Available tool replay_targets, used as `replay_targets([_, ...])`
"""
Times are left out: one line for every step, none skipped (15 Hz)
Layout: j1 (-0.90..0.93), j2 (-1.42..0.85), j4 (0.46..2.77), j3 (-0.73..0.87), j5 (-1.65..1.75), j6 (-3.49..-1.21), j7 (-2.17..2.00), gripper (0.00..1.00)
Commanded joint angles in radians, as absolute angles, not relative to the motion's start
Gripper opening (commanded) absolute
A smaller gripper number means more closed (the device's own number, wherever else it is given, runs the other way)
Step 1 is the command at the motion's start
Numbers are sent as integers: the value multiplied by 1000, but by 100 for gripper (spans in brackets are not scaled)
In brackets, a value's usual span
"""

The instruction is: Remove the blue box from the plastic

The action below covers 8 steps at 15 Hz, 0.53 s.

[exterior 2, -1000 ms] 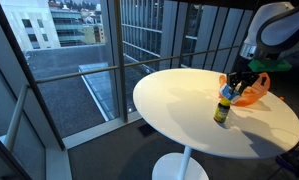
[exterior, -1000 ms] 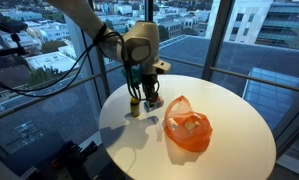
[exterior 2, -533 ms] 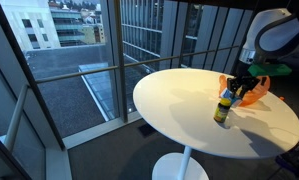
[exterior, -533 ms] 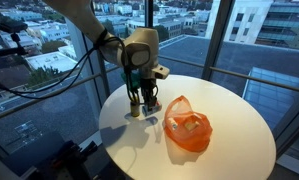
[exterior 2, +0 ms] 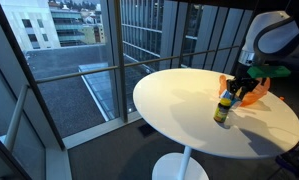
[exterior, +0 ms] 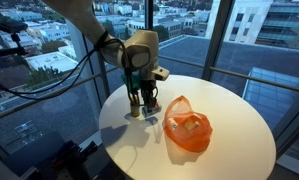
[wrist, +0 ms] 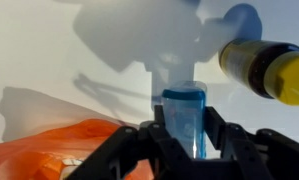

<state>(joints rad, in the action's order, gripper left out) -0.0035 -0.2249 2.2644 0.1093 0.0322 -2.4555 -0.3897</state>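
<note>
The blue box (wrist: 184,112) is a narrow, translucent blue container held between my gripper's fingers (wrist: 186,138), just above the white table. In both exterior views my gripper (exterior: 146,100) (exterior 2: 236,94) hangs low over the table, shut on the box. It is between the orange plastic bag (exterior: 187,126) (exterior 2: 253,90) and a small bottle. The bag lies crumpled on the table with pale items still inside. An edge of it shows at the lower left of the wrist view (wrist: 59,150).
A small dark bottle with a yellow cap (exterior: 135,107) (exterior 2: 222,110) (wrist: 266,66) stands close beside my gripper. The round white table (exterior: 229,110) (exterior 2: 179,95) stands next to large windows, and its edge is near the bottle.
My gripper has come down a little toward the table with the blue box in it, and is still moving slowly. The bag and the bottle have not moved.
</note>
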Motion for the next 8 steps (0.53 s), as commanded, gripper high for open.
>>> replay_targets([0,-245,2244,103,30,-2465,-395,19])
replay_targets([1,-250,2240,100,24,-2465,-392,19])
replay_targets([1,-254,2236,96,17,-2466,-388,19])
replay_targets([2,-259,2232,92,13,-2467,-387,19])
replay_targets([4,-265,2226,88,10,-2470,-389,19])
replay_targets([7,-269,2221,85,8,-2472,-390,19])
replay_targets([10,-276,2217,83,10,-2483,-394,19])
replay_targets([11,-283,2211,81,11,-2491,-395,19])
